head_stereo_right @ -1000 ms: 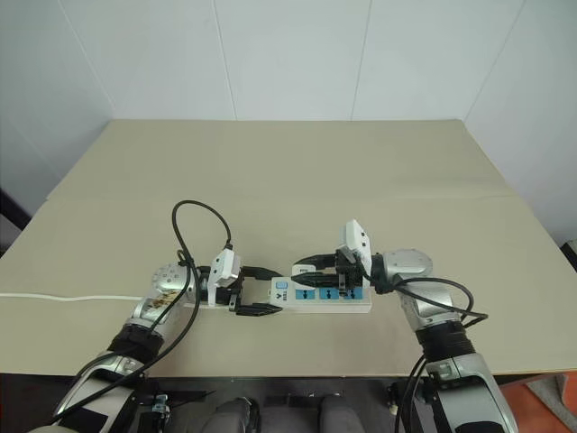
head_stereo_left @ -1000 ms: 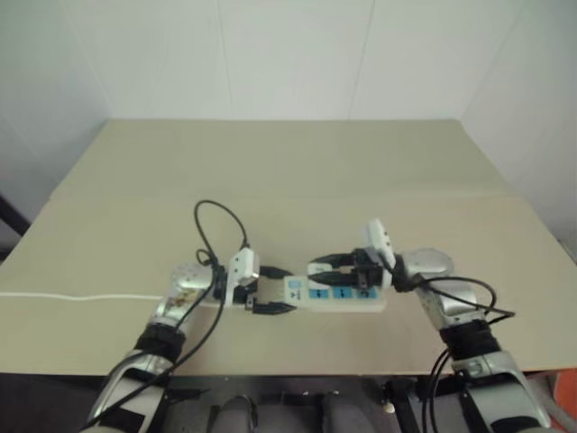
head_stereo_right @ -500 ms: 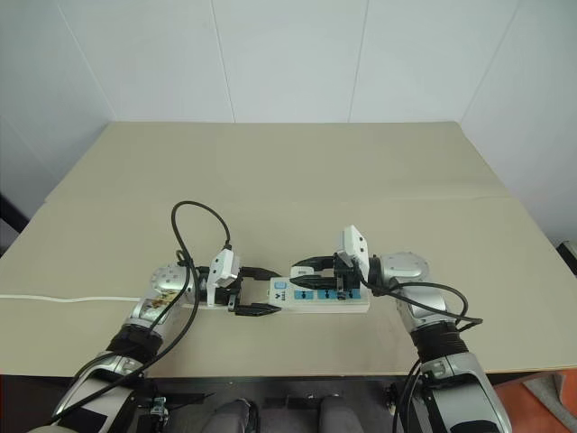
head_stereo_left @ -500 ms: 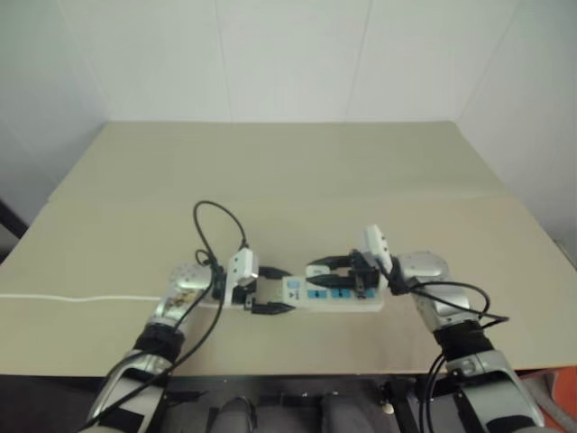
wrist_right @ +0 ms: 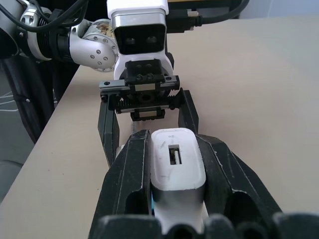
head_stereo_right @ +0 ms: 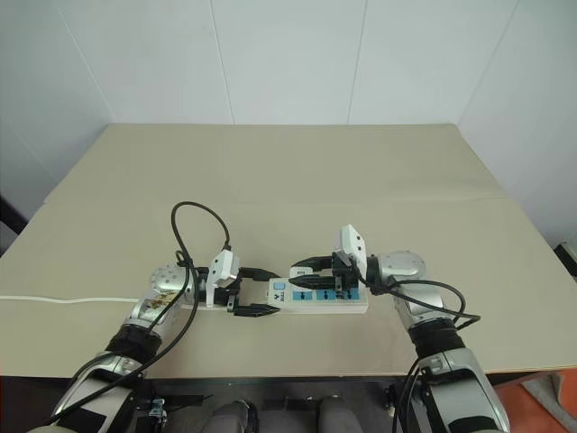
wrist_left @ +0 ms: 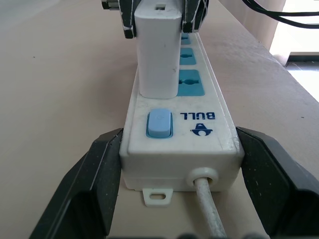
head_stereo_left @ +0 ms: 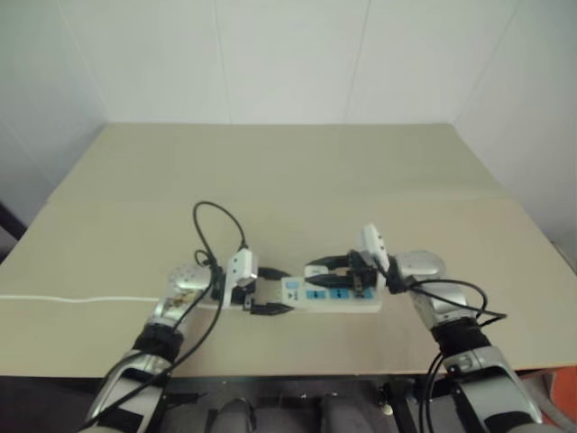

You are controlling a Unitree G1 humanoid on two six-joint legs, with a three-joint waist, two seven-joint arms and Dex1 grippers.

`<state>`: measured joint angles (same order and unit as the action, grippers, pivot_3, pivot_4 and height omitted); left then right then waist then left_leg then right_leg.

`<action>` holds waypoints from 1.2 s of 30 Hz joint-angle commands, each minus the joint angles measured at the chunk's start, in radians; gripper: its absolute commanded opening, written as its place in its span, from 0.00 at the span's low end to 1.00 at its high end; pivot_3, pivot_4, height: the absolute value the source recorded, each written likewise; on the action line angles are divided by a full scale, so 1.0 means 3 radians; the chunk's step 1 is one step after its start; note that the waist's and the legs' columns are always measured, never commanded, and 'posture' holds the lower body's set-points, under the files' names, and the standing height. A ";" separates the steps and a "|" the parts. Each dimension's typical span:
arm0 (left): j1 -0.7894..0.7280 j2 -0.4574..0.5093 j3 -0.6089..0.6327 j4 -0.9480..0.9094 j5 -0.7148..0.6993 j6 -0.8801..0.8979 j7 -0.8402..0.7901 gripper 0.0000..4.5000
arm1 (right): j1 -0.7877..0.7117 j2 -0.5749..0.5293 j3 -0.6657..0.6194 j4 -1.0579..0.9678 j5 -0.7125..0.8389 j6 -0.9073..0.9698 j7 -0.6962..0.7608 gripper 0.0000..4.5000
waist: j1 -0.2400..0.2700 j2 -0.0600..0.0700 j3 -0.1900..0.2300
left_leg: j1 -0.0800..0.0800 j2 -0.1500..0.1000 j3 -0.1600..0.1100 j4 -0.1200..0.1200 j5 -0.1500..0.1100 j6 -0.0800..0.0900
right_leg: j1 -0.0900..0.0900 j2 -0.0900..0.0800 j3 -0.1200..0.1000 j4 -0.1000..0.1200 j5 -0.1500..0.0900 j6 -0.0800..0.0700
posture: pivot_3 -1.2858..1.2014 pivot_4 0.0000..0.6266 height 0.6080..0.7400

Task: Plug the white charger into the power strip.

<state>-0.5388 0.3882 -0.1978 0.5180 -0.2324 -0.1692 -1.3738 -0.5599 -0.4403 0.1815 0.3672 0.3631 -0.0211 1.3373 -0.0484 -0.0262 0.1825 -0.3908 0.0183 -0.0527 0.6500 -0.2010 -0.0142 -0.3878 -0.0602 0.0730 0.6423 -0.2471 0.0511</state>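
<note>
The power strip (head_stereo_right: 353,303) lies flat near the table's front edge, its blue switch (wrist_left: 159,123) toward my left arm. My left gripper (head_stereo_right: 267,291) is shut on that switch end, one black finger (wrist_left: 102,169) pressed on each side. The white charger (wrist_left: 158,50) stands upright on the strip just behind the switch, its base against the strip's top face. My right gripper (wrist_right: 174,142) is shut on the white charger (wrist_right: 177,164) from the right. How deep the prongs sit is hidden.
The strip's thin white cord (head_stereo_right: 63,300) runs left along the table to its edge. A black cable (head_stereo_right: 194,225) loops up from my left wrist. The beige table (head_stereo_right: 288,171) stretches back to a white wall.
The view has shifted a little. My right forearm has swung slightly inward; both grippers keep their grips in the same place.
</note>
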 commanded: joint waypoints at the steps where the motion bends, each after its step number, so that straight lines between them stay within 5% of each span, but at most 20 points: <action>1: -0.0004 0.0041 0.0000 -0.0037 0.0045 -0.0056 -0.0023 0.71 | 0.0166 -0.0033 0.0162 0.0244 -0.0347 -0.0175 -0.0019 0.25 | 0.0000 0.0000 0.0000 | 0.0000 0.0000 0.0000 0.0000 0.0000 0.0000 | 0.0000 0.0000 0.0000 0.0000 0.0000 0.0000 | 0.52 0.24 1.00; 7: -0.0009 0.0041 0.0001 -0.0030 0.0047 -0.0063 -0.0023 0.71 | 0.0166 -0.0021 0.0158 0.0298 -0.0350 -0.0278 -0.0064 0.25 | 0.0000 -0.0006 -0.0006 | 0.0003 0.0000 0.0000 -0.0001 0.0000 0.0000 | 0.0002 0.0000 0.0001 0.0000 0.0000 0.0000 | 0.52 0.24 1.00; 17: -0.0018 0.0027 0.0002 -0.0014 0.0050 -0.0082 -0.0021 0.71 | 0.0104 0.0014 0.0085 0.0283 -0.0325 -0.0045 -0.0084 0.99 | 0.0006 -0.0015 -0.0010 | 0.0002 0.0000 -0.0001 -0.0007 0.0000 0.0000 | 0.0000 0.0001 0.0001 -0.0003 -0.0001 -0.0002 | 0.52 0.24 1.00; 23: -0.0035 0.0027 0.0016 -0.0016 0.0024 -0.0029 -0.0029 0.71 | 0.0131 -0.0038 0.0066 0.0260 -0.0354 -0.0128 -0.0023 0.99 | 0.0008 -0.0015 -0.0010 | 0.0002 0.0000 -0.0001 -0.0009 0.0000 0.0000 | 0.0000 0.0001 0.0001 -0.0004 -0.0001 -0.0003 | 0.52 0.24 1.00; 27: -0.0070 -0.0003 0.0140 -0.0189 -0.0204 0.0036 -0.0104 0.99 | 0.0131 -0.0063 0.0039 0.0246 -0.0360 -0.0152 -0.0017 1.00 | 0.0011 -0.0016 -0.0010 | 0.0001 0.0000 -0.0001 -0.0011 0.0000 0.0000 | -0.0001 0.0001 0.0000 -0.0005 -0.0002 -0.0003 | 0.52 0.24 1.00; 36: 0.0029 0.0379 0.0356 -0.1071 -0.0606 0.0535 -0.0252 0.99 | 0.0303 -0.0399 -0.0185 -0.0438 -0.0190 -0.0073 0.0005 1.00 | 0.0033 -0.0014 -0.0003 | -0.0012 0.0000 -0.0002 -0.0014 0.0000 0.0000 | -0.0008 -0.0002 -0.0002 -0.0010 -0.0003 -0.0003 | 0.52 0.24 1.00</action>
<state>-0.5324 0.4801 -0.1332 0.2831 -0.3486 -0.0618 -1.4456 -0.4853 -0.5286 0.1678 0.2951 0.2957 -0.0526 1.3437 -0.0386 -0.0303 0.1815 -0.3970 0.0183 -0.0534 0.6460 -0.2010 -0.0143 -0.3929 -0.0609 0.0721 0.6386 -0.2479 0.0503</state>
